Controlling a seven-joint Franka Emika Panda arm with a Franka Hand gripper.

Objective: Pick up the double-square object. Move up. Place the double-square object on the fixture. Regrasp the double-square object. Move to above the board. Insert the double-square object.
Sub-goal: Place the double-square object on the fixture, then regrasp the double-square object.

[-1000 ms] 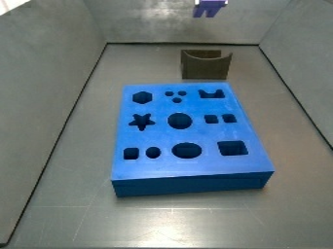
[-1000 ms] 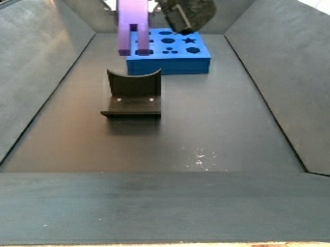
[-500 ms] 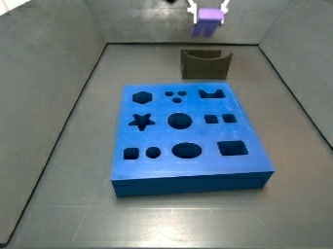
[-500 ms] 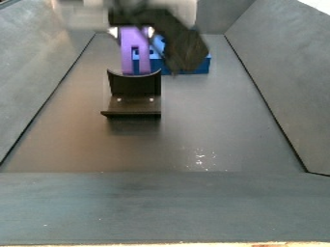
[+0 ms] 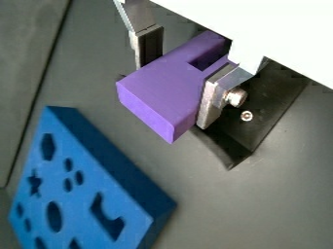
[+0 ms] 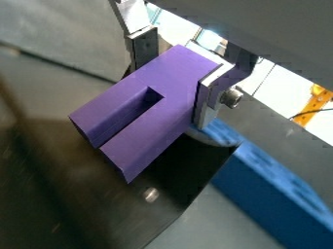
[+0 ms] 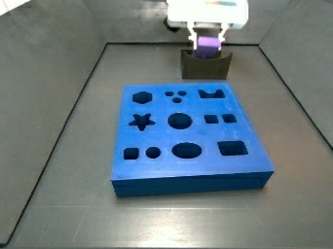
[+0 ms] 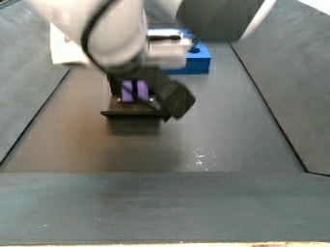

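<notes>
The double-square object, a single light-purple block with a slot cut into one face, sits clamped between the two silver finger plates of the gripper; both wrist views show the plates pressed flat against opposite sides of the block, so the jaws are closed on it. One finger plate carries a visible screw head on its outer face in both wrist views. In a side view the gripper hangs directly over the fixture, with the purple block at the fixture's top notch; whether the block already touches the notch cannot be told. In a side view the block appears just above the fixture, partly hidden by the arm's dark wrist housing. One fixture is present: a dark, blocky holder, seen behind the block in a wrist view. One board lies beside the fixture, apart from it, a flat blue slab with thirteen dark cut-outs visible, among them a star, a hexagon, an oval, circles and squares. A corner of the board shows beyond the block in a wrist view.
</notes>
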